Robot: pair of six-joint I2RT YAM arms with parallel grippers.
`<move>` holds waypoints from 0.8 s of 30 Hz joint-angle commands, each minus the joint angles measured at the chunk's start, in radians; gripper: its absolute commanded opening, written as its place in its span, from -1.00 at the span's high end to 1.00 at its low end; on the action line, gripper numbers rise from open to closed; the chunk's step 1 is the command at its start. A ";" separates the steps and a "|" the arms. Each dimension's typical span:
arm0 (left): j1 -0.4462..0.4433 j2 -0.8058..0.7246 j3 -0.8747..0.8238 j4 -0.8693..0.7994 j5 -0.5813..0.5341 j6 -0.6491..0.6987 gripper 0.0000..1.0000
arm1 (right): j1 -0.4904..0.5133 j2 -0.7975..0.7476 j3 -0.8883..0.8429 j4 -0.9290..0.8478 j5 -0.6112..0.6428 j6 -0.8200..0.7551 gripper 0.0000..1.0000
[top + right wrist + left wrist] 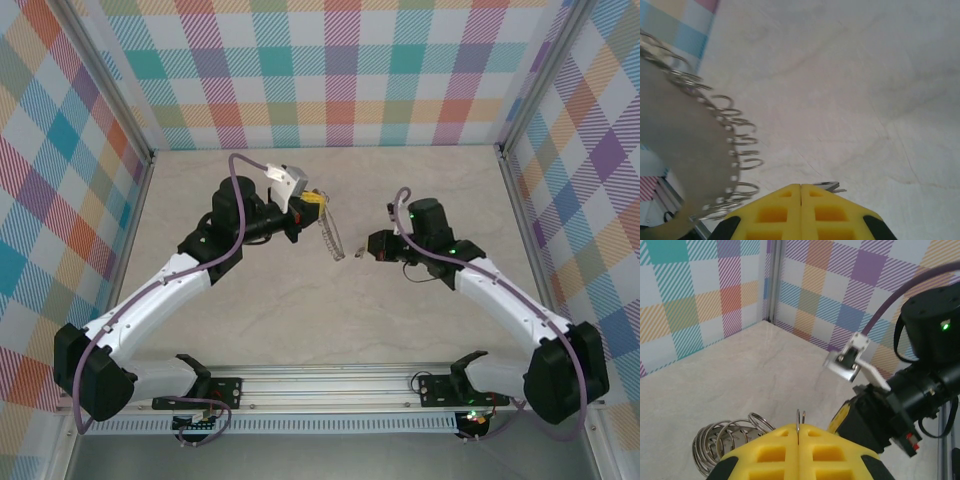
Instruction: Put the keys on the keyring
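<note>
The left gripper (799,429), clamped on the keyring (725,442), held its looped rim just left of the right gripper (801,188), which was closed, apparently on the key (831,187).

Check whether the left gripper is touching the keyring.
Touching. The left wrist view shows the keyring rim pinched between the shut jaws of the left gripper.
</note>
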 commanded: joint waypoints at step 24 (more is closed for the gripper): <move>-0.038 0.240 0.428 -0.268 0.330 0.252 1.00 | -0.156 -0.192 0.012 0.499 -0.301 -0.096 1.00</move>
